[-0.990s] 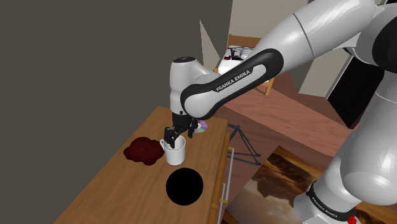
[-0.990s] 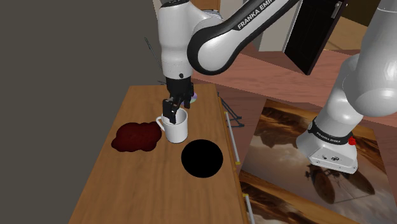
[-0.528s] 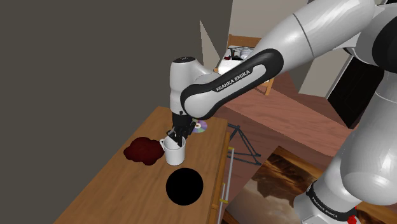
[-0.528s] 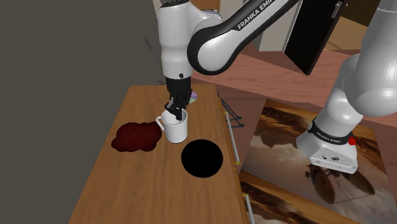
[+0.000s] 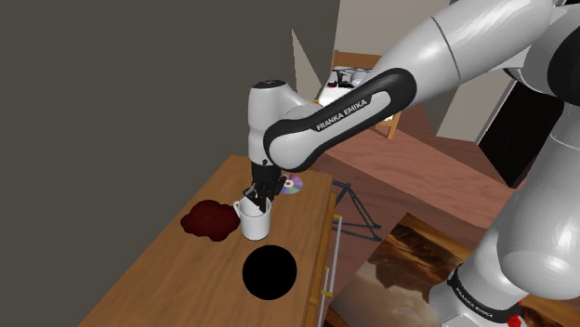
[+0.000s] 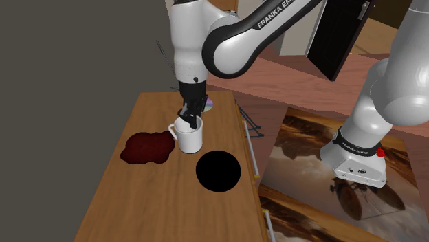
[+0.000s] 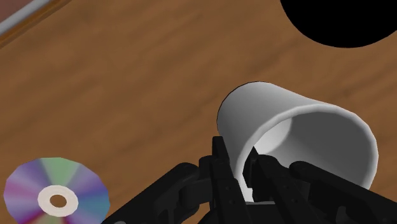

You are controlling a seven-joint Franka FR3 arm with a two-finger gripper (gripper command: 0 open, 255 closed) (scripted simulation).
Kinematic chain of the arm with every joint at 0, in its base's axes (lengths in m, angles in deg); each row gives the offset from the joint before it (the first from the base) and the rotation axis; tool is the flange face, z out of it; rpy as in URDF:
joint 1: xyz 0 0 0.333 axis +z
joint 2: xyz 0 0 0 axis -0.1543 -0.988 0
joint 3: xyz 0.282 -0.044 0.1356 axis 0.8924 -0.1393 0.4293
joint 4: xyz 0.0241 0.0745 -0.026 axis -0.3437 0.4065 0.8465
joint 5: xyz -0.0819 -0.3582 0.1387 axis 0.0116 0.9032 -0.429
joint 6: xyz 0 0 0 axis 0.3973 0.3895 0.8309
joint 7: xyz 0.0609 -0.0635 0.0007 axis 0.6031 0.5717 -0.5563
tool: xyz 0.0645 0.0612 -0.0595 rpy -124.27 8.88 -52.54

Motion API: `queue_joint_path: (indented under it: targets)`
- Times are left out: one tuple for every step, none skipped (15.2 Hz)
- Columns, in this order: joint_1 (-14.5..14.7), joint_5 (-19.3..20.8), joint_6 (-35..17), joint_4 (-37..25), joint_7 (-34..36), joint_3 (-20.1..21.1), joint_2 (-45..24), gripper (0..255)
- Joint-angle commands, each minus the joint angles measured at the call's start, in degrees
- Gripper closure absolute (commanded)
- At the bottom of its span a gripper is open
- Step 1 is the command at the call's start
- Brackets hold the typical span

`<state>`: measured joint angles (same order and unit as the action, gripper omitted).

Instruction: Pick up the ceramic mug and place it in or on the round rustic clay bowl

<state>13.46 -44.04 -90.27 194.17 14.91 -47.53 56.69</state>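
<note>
A white mug (image 5: pixel 256 224) stands near the middle of the wooden table (image 5: pixel 167 288), its handle towards the dark red lumpy shape (image 5: pixel 210 221) beside it. My black gripper (image 5: pixel 254 202) comes down from above and is shut on the mug's rim, one finger inside and one outside the wall. In the wrist view the fingers (image 7: pixel 224 181) clasp the mug's wall (image 7: pixel 286 133) at the gripper (image 7: pixel 245 184). A round black disc-like shape (image 5: pixel 270 273) lies on the table just in front of the mug, also seen from the second exterior view (image 6: pixel 218 171).
A shiny CD (image 5: pixel 293 185) lies on the table behind the mug, close to the edge. Beyond that edge a thin folding stand (image 5: pixel 353 209) rises from the floor. A dark wall runs along the table's other side.
A second ago the fingers stood open at the mug's rim; they have shut on its wall. Since then the hand and mug have risen very slightly.
</note>
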Motion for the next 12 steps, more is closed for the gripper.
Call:
queue_joint_path:
  targets:
    - [-0.05,-0.33,1.30,-0.62,-0.13,0.08,0.75,255]
    - [-0.09,-0.52,2.03,-0.94,-0.24,0.11,1.18,255]
    - [-0.13,-0.71,2.75,-1.28,-0.33,0.13,1.59,255]
    - [-0.17,-0.88,3.47,-1.63,-0.43,0.15,1.99,255]
    - [-0.20,-1.05,4.20,-2.00,-0.51,0.17,2.38,255]
    - [-0.24,-1.21,4.93,-2.37,-0.60,0.18,2.76,255]
    - [-0.27,-1.36,5.66,-2.76,-0.67,0.18,3.12,255]
    - [-0.30,-1.51,6.39,-3.16,-0.75,0.19,3.47,255]
    - [-0.33,-1.64,7.13,-3.58,-0.82,0.19,3.82,255]
    - [-0.36,-1.78,7.86,-4.00,-0.88,0.19,4.15,255]
    - [-0.38,-1.90,8.60,-4.44,-0.94,0.19,4.46,255]
    - [-0.41,-2.02,9.34,-4.89,-0.99,0.19,4.77,255]
